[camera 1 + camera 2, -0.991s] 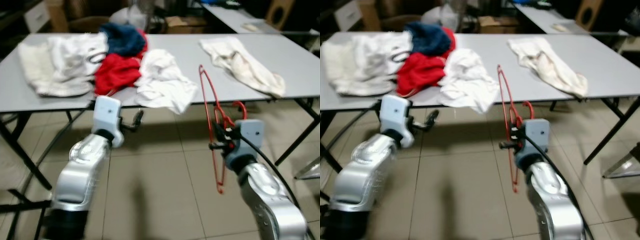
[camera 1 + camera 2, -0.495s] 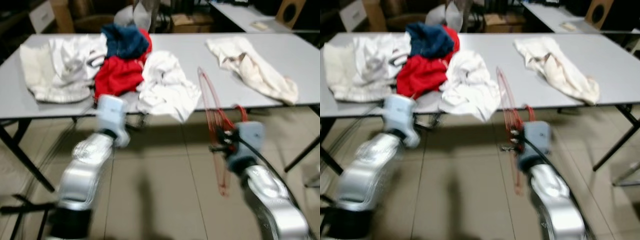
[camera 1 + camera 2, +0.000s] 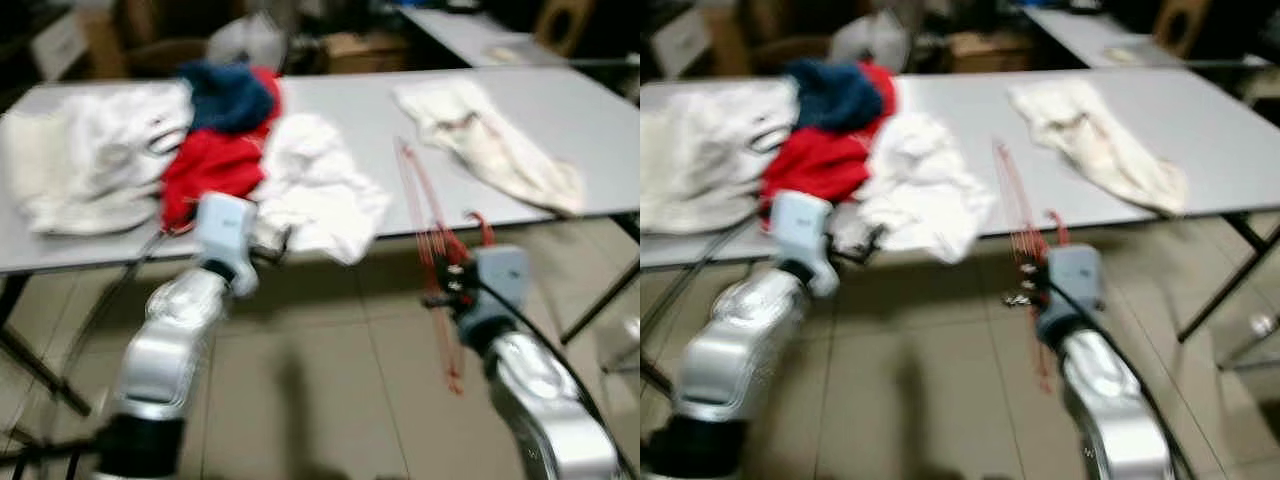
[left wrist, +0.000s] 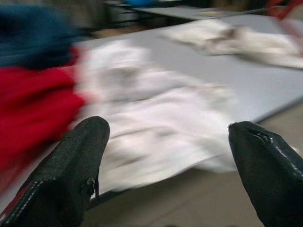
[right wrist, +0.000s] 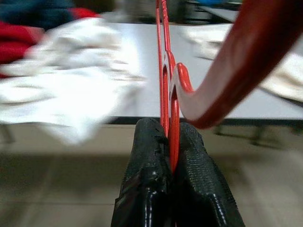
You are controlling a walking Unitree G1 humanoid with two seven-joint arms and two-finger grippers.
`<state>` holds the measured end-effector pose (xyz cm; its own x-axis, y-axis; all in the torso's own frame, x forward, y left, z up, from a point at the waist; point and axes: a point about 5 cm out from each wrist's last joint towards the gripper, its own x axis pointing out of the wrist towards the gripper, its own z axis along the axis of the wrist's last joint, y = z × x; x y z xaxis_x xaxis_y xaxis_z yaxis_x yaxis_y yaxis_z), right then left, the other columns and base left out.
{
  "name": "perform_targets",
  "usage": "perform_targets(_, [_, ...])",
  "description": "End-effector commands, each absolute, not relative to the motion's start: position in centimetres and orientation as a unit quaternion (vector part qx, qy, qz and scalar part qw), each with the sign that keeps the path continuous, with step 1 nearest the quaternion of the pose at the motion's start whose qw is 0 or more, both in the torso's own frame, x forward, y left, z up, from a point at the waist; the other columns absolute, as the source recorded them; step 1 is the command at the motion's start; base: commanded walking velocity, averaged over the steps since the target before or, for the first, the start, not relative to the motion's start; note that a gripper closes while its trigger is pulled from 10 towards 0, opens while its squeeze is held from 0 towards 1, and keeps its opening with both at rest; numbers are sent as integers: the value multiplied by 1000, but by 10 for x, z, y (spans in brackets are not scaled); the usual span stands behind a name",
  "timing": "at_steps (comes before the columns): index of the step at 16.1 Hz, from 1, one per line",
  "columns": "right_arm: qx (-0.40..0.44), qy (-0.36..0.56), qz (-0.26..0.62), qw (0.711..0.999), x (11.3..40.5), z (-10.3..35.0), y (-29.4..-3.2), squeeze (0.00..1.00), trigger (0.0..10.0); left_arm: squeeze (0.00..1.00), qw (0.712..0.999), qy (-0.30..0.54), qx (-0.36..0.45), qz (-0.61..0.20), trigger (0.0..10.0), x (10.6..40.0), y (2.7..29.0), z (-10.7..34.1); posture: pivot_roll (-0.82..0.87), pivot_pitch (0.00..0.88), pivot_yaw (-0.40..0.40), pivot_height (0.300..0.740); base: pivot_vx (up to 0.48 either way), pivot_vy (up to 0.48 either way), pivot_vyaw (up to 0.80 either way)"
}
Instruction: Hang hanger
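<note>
Right wrist view gives me the clearest read: my right gripper [image 5: 171, 142] has its two black fingers pressed together on the red hanger [image 5: 165, 90], the wire running up between them and the hook curling off toward the upper right of the frame. In the left eye view, the hanger stands roughly upright at centre right, in front of the grey table [image 3: 350, 110] edge. My left gripper [image 4: 165, 156] has its fingers spread wide apart and holds nothing; it points at the white garment [image 3: 315, 185] draped over the table edge, with a red garment [image 3: 205, 165] and a blue one [image 3: 230, 95] piled in the upper left. So I judge the pick-up done and the hanging itself still ahead. I see no rail or hook to hang on, and the head views are blurred.
</note>
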<state>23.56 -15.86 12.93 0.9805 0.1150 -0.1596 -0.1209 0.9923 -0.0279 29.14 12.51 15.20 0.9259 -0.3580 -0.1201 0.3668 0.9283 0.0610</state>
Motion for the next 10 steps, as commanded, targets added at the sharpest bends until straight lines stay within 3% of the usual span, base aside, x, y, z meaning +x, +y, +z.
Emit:
perform_targets(1, [-17, 69, 63, 996, 237, 134, -156, 0, 10000, 776, 982, 47, 48, -175, 10000, 293, 132, 155, -49, 36, -4, 740, 330, 0, -538])
perform_targets(10, [-46, 72, 60, 995, 232, 133, -167, 0, 10000, 773, 981, 53, 61, -175, 10000, 294, 134, 147, -62, 26, -18, 740, 331, 0, 0])
